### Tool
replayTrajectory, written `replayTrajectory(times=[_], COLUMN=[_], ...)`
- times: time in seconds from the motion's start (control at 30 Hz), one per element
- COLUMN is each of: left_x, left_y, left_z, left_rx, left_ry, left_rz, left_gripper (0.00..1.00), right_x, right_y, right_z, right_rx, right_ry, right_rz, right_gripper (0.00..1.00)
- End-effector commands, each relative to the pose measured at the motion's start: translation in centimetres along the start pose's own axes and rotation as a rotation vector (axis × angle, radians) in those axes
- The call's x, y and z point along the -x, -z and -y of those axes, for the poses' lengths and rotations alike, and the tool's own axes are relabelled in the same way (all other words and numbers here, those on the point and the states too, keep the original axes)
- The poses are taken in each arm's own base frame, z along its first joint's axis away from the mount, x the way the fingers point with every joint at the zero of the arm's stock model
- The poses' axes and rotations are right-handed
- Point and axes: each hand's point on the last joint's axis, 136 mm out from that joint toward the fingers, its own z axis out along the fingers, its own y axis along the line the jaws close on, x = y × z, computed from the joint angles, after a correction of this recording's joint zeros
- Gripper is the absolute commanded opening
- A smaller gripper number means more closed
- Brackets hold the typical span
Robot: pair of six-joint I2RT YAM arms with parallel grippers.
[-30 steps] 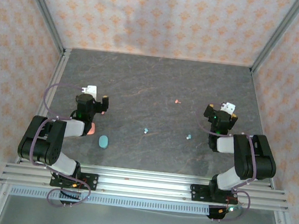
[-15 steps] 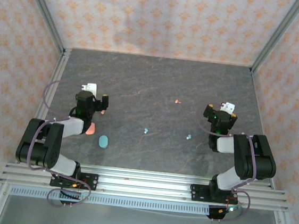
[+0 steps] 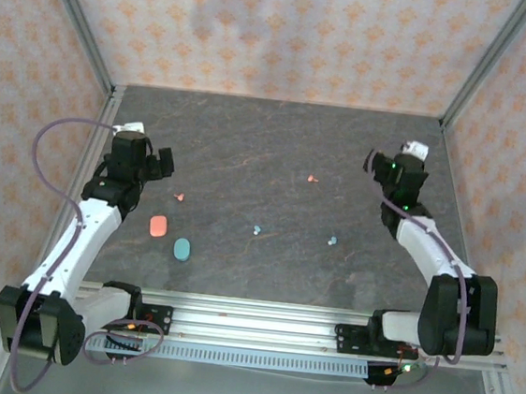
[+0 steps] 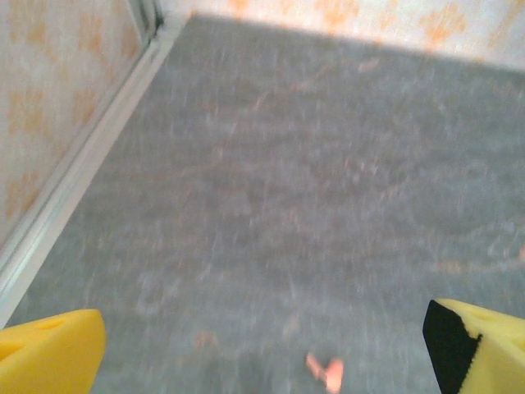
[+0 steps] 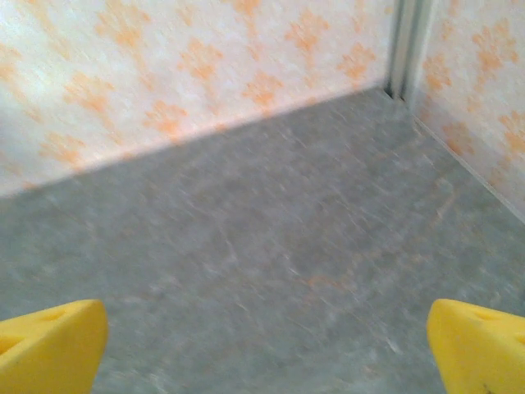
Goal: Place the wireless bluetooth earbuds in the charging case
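Top external: left gripper (image 3: 149,162), right gripper (image 3: 396,166) apparently advanced.

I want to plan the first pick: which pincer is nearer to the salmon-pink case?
Left. The left pincer hangs just beyond the salmon-pink case; the right pincer is far across the table.

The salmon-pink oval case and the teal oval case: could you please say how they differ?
The salmon-pink oval case is pink, the teal oval case blue-green. The salmon-pink one lies farther left and farther back on the table than the teal one. Both are ovals lying flat, apart.
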Motion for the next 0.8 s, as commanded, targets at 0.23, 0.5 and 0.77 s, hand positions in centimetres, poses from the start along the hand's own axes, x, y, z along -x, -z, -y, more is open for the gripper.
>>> replayTrajectory(times=[0.23, 0.5, 0.77], left_x=[-16.5, -21.6, -22.9], left_y=[5.6, 5.1, 3.1], left_z=[0.8, 3.0, 5.0], left_rx=[-0.045, -0.008, -0.017], left_ry=[0.308, 0.220, 0.109], left_rz=[-0.648, -0.723, -0.749], left_gripper=[0.71, 0.71, 0.73], right_x=[-2.1, -6.8, -14.1], right_y=[2.3, 4.2, 8.5], right_z=[-3.7, -10.0, -19.3], right_rx=[0.163, 0.252, 0.452], right_ry=[-0.288, -0.116, 0.012], right_rz=[-0.271, -0.513, -0.723], right_gripper=[0.94, 0.87, 0.85])
